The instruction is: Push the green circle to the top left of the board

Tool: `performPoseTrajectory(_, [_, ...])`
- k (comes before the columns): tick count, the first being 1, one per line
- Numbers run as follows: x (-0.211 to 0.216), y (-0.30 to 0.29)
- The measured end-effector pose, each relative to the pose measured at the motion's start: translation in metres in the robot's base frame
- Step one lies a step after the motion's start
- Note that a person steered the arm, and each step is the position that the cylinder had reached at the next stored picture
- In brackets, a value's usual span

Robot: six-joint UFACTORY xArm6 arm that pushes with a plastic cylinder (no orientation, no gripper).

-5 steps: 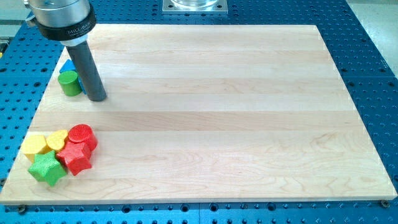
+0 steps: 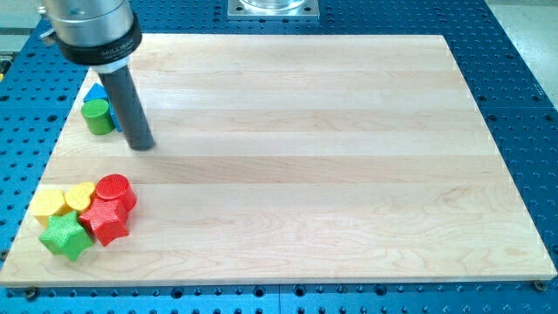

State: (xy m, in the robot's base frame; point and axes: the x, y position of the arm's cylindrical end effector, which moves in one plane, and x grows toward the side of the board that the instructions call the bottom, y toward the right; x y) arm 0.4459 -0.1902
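Rod and no jaws at all on our arm, so we cannot tell of any opening or clamping; our dark rod ends in my tip [image 2: 140, 146], which rests on the wooden surface [image 2: 305, 157] near the view's left edge. Just to the view's left of the rod sits the green circle [image 2: 98, 116], a short green cylinder standing upright, close beside the rod and slightly above the tip in the view; we cannot tell whether rod and block touch. Right behind the green circle, toward the view's top, a blue block [image 2: 93, 92] peeks out, partly hidden by the rod, its shape looking triangular. Well apart from these, near the view's bottom left corner, a cluster of blocks huddles together: a red circle [image 2: 114, 191], a red star [image 2: 106, 221] touching it below, a green star [image 2: 66, 235] at the star's left, a yellow heart [image 2: 80, 197], and another yellow block [image 2: 51, 205] whose shape we cannot make out
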Motion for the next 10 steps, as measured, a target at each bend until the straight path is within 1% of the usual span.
performPoseTrajectory(1, [0.021,-0.020])
performPoseTrajectory(3, [0.021,-0.059])
performPoseTrajectory(4, [0.008,-0.068])
performPoseTrajectory(5, [-0.021,-0.068])
performPoseTrajectory(6, [-0.011,-0.088])
performPoseTrajectory(7, [-0.026,-0.087])
performPoseTrajectory(8, [-0.072,-0.070])
performPoseTrajectory(9, [-0.087,-0.044])
performPoseTrajectory(10, [-0.087,-0.023])
